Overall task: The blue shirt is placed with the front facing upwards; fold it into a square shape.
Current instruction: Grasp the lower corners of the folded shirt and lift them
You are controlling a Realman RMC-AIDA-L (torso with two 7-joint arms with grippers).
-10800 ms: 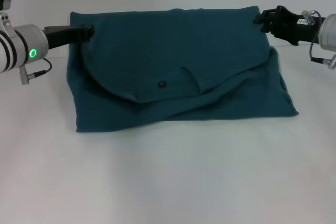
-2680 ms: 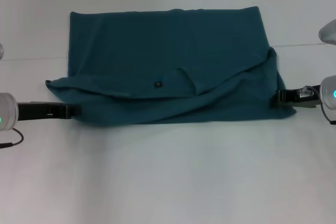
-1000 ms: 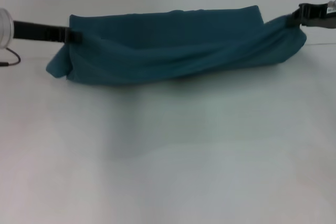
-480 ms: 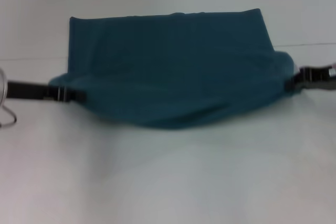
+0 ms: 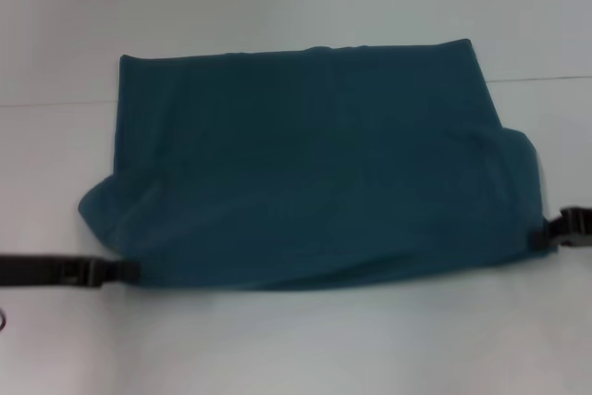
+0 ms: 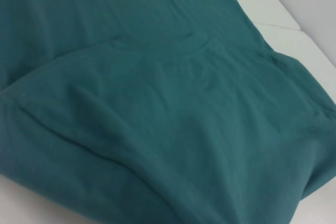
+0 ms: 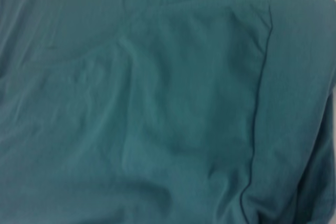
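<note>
Head view: blue shirt [image 5: 305, 164] (folded) betw left gripper [image 5: 129, 271] & right gripper [image 5: 541, 236], each pinching a near corner.

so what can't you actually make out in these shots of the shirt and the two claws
- Lettering and neck label on the dark teal-blue cotton shirt: not visible in any view; only plain cloth faces up.
- Left claw: head view, tips meet the shirt's near left corner, grip unclear.
- Right claw: head view, arm cut by the frame edge, tips against the cloth.
- Both wrist views: cloth fills them, no claws visible.
</note>
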